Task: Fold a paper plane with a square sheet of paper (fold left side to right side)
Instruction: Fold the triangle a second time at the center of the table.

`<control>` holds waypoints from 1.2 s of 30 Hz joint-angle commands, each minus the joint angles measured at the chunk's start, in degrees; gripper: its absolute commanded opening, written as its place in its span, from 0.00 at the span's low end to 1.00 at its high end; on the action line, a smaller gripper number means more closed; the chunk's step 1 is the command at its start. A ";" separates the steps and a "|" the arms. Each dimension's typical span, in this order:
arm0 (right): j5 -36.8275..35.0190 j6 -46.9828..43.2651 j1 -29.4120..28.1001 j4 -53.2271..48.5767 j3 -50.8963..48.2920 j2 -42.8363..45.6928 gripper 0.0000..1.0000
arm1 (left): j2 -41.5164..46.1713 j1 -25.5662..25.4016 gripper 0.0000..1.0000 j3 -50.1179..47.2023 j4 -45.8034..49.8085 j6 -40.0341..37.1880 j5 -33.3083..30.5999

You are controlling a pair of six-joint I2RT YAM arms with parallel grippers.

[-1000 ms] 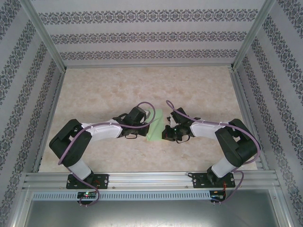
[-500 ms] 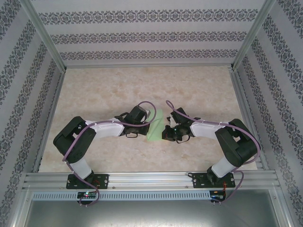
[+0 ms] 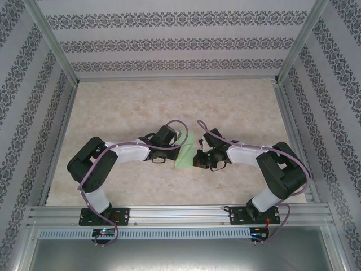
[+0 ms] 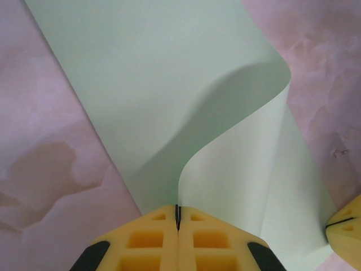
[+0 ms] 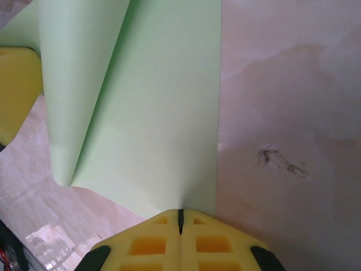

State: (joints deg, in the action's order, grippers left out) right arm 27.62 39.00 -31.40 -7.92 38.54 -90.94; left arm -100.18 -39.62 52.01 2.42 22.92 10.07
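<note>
The square sheet of paper (image 3: 185, 151), pale mint green, lies mid-table between both grippers. It is a bent sheet, with no paper plane formed. My left gripper (image 3: 177, 143) is shut on the sheet's left edge (image 4: 178, 217). That side rises off the table and curls over toward the right (image 4: 237, 141). In the right wrist view the sheet (image 5: 163, 113) curls up on its left ahead of my right gripper (image 5: 180, 215), which is shut with its tips on the sheet's near right corner. In the top view that right gripper (image 3: 198, 154) sits at the sheet's right edge.
The marbled tabletop (image 3: 237, 107) stretches open behind and beside the sheet. Aluminium frame rails (image 3: 175, 212) and patterned walls close it in. The right gripper's yellow finger (image 4: 345, 226) stands close by the lifted flap. A small scuff (image 5: 279, 161) marks the table.
The left arm has swung rightward, carrying the pinched left edge further over the sheet. The right arm has stayed still.
</note>
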 commanded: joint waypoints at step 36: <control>3.45 2.56 2.14 5.23 -1.04 5.07 0.02 | -3.31 0.85 0.00 0.95 -0.78 -1.29 2.15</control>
State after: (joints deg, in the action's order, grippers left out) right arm 28.73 39.53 -30.48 -6.90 38.44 -88.14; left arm -102.28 -39.62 52.90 2.00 22.70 10.76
